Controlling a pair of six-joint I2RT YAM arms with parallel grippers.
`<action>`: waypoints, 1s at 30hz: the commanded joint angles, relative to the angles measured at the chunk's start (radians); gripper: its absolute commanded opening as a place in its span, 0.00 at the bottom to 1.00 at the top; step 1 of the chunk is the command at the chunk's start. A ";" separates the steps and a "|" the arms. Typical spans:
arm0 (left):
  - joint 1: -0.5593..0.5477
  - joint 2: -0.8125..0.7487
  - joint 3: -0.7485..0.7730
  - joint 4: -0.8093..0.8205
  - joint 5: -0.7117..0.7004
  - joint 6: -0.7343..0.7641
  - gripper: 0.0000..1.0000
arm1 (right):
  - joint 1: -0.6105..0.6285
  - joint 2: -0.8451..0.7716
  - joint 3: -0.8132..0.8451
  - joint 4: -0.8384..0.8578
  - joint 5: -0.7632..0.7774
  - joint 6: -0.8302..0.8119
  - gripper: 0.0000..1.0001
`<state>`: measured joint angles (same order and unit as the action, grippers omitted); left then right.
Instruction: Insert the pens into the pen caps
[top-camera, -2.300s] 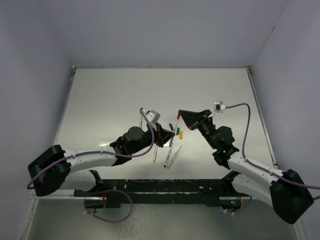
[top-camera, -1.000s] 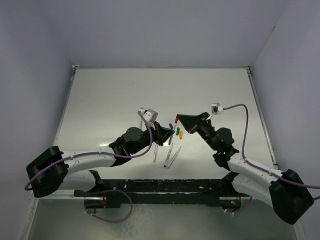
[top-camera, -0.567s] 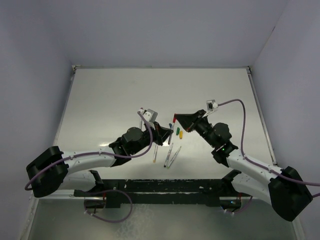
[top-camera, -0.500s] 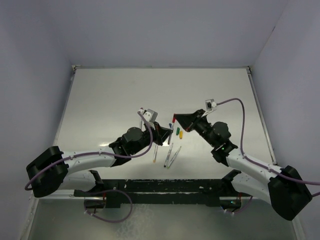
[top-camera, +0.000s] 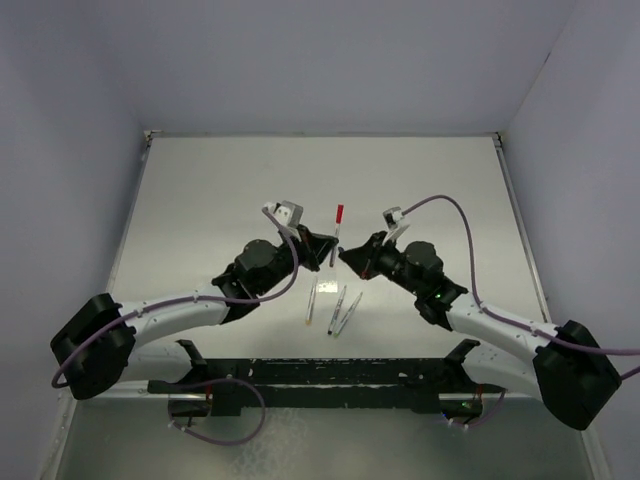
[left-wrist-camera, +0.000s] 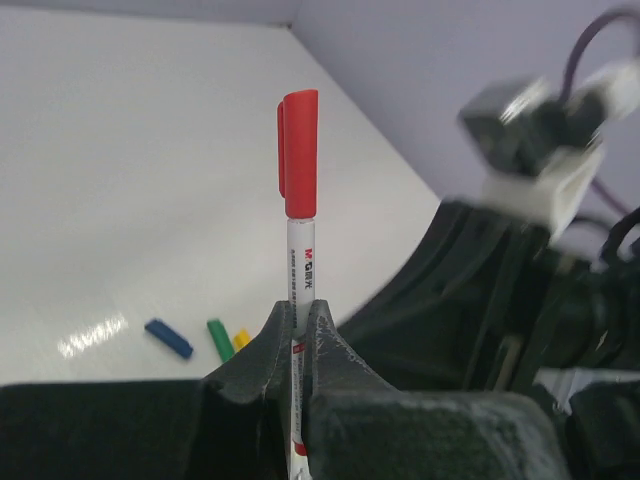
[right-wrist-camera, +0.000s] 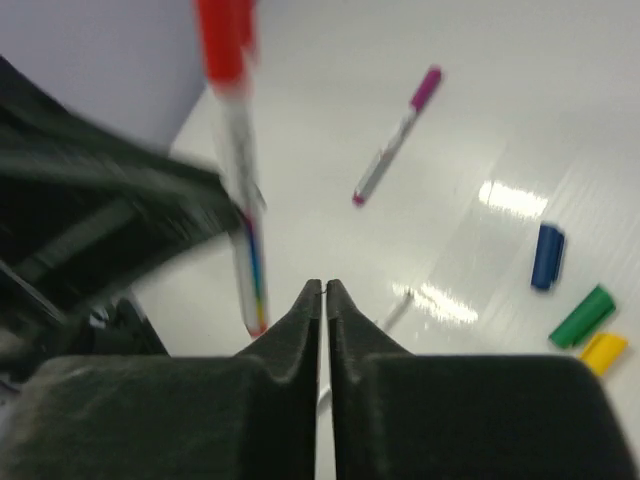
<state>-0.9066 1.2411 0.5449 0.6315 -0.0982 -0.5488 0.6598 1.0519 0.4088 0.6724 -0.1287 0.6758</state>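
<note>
**A:** What does the left gripper (left-wrist-camera: 300, 318) have?

**B:** Its two fingers are clamped on the white barrel of the red-capped pen (left-wrist-camera: 300, 265). The pen stands nearly upright, lifted off the table (top-camera: 200, 200). The red cap (left-wrist-camera: 299, 153) is seated on the end that points to 12 o'clock in the left wrist view.

**A:** And from above?

**B:** From above, the pen also runs from the gripper toward 12 o'clock, with the cap at the far end, between the two arms.

**A:** The right gripper?

**B:** The right gripper (right-wrist-camera: 324, 288) has its fingers pressed flat together with nothing between them. In the top view it sits just beside the left one, at its 3 o'clock. In the right wrist view the red-capped pen shows blurred at about 11 o'clock of the fingertips, apart from them.

**A:** Where are the loose caps?

**B:** They are on the table. In the left wrist view the blue cap (left-wrist-camera: 168, 338), green cap (left-wrist-camera: 219, 339) and yellow cap (left-wrist-camera: 241, 339) lie in a short row at 9 o'clock of the fingers. The green and yellow ones are close together.

**A:** Other pens?

**B:** A purple-capped pen (right-wrist-camera: 395, 150) lies flat at 1 o'clock of the right fingertips. In the top view the loose pens (top-camera: 336, 306) lie at 6 o'clock of both grippers, two of them meeting in a narrow V. Their tip colours are too small to tell there.
</note>
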 joint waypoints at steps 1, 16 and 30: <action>0.032 -0.044 0.095 0.200 -0.023 0.029 0.00 | 0.041 0.049 -0.008 -0.146 -0.059 -0.041 0.00; 0.071 -0.057 0.112 -0.046 -0.135 0.055 0.00 | 0.067 0.030 0.022 -0.243 0.116 -0.030 0.06; 0.263 0.277 0.312 -0.453 -0.138 0.040 0.00 | 0.067 -0.043 0.123 -0.509 0.320 -0.059 0.55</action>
<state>-0.6659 1.4281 0.7639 0.2649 -0.2367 -0.5129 0.7227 1.0344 0.4786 0.2276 0.1238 0.6353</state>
